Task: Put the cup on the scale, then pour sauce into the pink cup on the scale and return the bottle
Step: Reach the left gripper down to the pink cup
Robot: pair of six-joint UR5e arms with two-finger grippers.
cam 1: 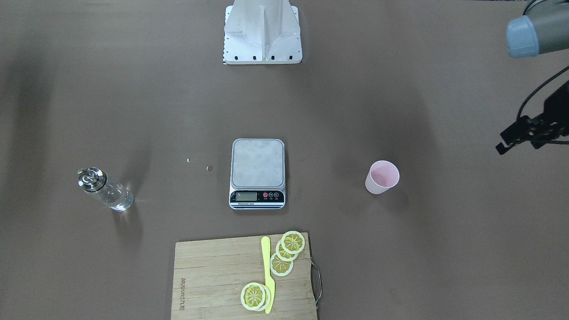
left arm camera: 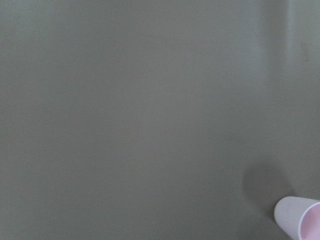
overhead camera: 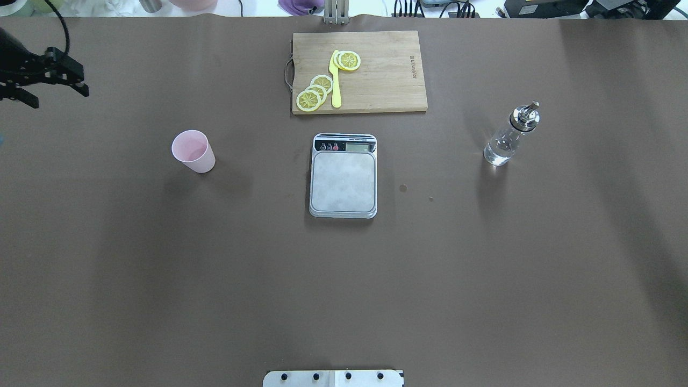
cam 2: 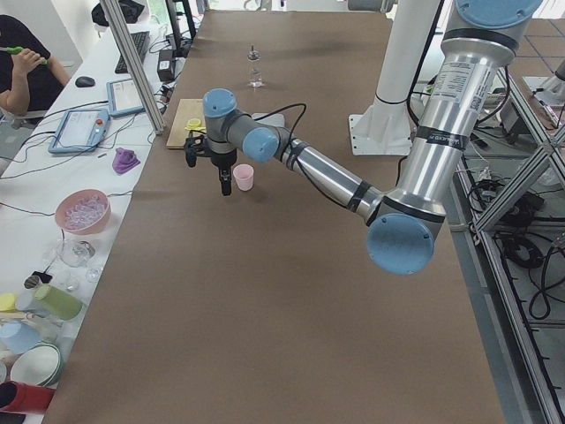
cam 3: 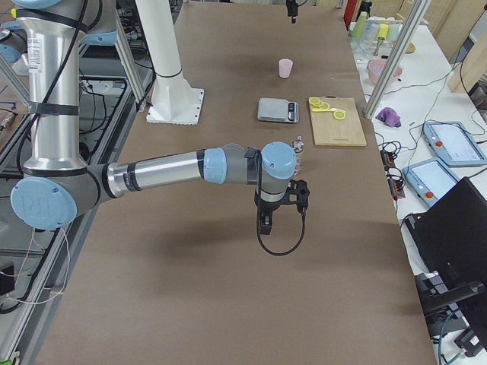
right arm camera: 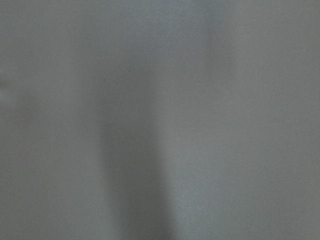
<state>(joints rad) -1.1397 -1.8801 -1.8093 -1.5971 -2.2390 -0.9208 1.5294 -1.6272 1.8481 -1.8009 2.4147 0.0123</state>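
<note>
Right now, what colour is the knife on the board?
The knife is yellow; clearest in front-facing view.

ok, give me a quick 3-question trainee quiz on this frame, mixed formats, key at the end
1. True or false: the cup already stands on the scale.
2. The bottle is: A) lying on the scale, B) upright on the table, on the robot's right of the scale, C) tipped over the cup.
3. Fill in: beside the lemon slices on the cutting board lies a yellow ____.
Key: 1 false; 2 B; 3 knife.
</note>
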